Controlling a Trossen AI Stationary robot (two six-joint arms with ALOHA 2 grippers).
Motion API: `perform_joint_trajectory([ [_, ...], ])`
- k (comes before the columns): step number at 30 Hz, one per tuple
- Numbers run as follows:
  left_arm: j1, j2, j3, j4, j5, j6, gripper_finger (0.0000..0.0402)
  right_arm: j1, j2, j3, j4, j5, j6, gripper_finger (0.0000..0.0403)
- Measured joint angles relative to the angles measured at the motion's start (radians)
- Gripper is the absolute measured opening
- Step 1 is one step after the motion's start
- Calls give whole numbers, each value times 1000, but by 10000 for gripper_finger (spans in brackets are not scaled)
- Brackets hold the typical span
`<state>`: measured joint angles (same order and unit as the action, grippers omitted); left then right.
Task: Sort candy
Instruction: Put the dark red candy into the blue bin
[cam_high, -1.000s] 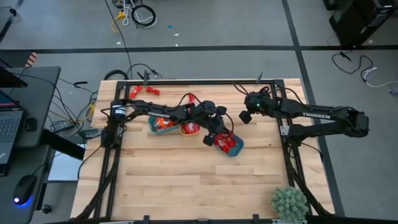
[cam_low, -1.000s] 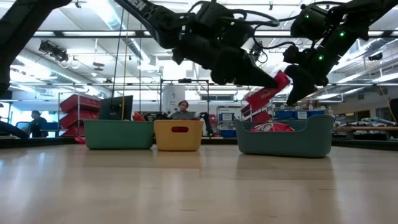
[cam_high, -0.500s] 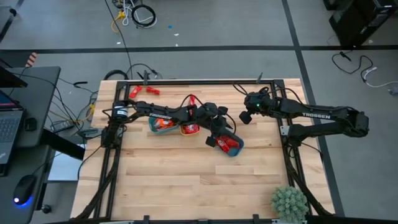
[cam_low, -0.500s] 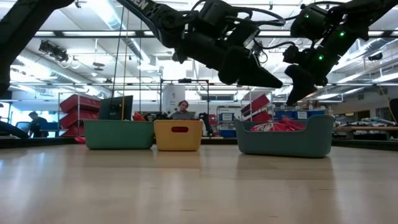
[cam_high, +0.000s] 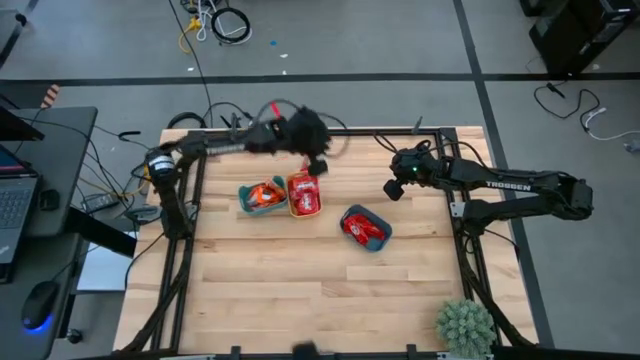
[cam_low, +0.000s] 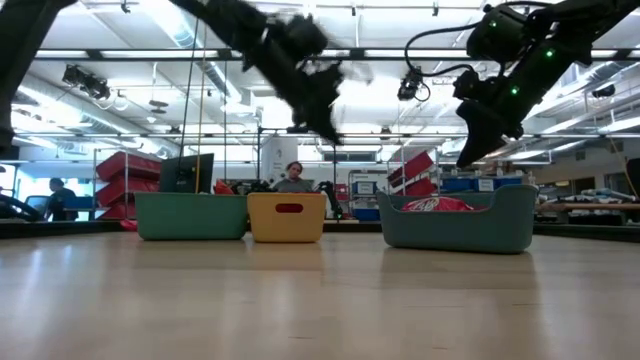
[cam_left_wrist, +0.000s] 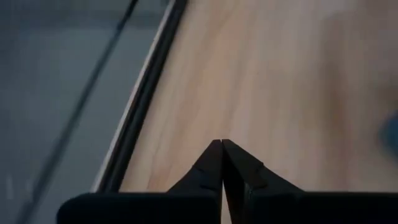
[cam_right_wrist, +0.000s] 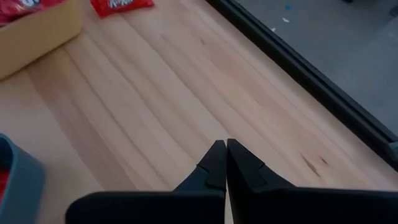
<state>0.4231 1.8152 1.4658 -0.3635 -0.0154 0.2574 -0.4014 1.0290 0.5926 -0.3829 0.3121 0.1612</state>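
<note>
The candy lies in three small bowls on the table: orange and red pieces in the teal bowl (cam_high: 262, 196), red ones in the yellow bowl (cam_high: 304, 195) and in the blue bowl (cam_high: 365, 228). One red candy (cam_right_wrist: 121, 5) lies loose on the wood beyond the yellow bowl (cam_right_wrist: 37, 28). My left gripper (cam_high: 316, 158) (cam_left_wrist: 222, 144) is shut and empty, blurred, high above the table's far part (cam_low: 328, 135). My right gripper (cam_high: 392, 188) (cam_right_wrist: 226, 144) is shut and empty, in the air right of the bowls and a little beyond the blue bowl (cam_low: 458, 222).
A potted plant (cam_high: 465, 325) stands at the table's near right corner. A dark frame rail (cam_right_wrist: 311, 81) runs along the table's edge. Bare wood spreads over the near half of the table (cam_high: 300, 290). People and shelves show in the room behind.
My left gripper held a red candy over the blue bowl a second ago; half a second ago the candy was gone from its fingertips. The left arm has since swung up and away, toward the table's far edge and left. The right arm has kept still.
</note>
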Motion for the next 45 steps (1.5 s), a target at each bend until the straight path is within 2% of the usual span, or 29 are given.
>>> perform_joint_trajectory([
  [4,116,47,-1,-103,50,-114,7,5,0,0,23,-4,0,0],
  [8,159,88,-3,-155,80,-131,21,8,0,0,42,-13,2,0],
  [11,174,114,-3,-192,73,-160,49,9,0,0,45,-25,2,0],
  [16,183,144,-2,-184,65,-245,118,10,0,0,42,-26,0,0],
  [22,186,204,-2,-167,104,-303,197,11,0,0,35,-26,0,0],
  [26,194,250,-2,-134,70,-322,227,11,0,0,35,-26,0,0],
  [30,198,278,-2,-103,62,-315,238,11,0,0,36,-27,0,0],
  [34,198,309,2,-94,61,-292,230,14,0,0,36,-27,0,0],
  [37,198,312,3,-95,43,-254,196,15,0,0,35,-27,0,0],
  [43,198,303,2,-86,1,-183,52,16,0,0,33,-27,-3,0],
  [45,198,295,0,-87,0,-162,19,16,0,0,33,-27,-4,0],
])
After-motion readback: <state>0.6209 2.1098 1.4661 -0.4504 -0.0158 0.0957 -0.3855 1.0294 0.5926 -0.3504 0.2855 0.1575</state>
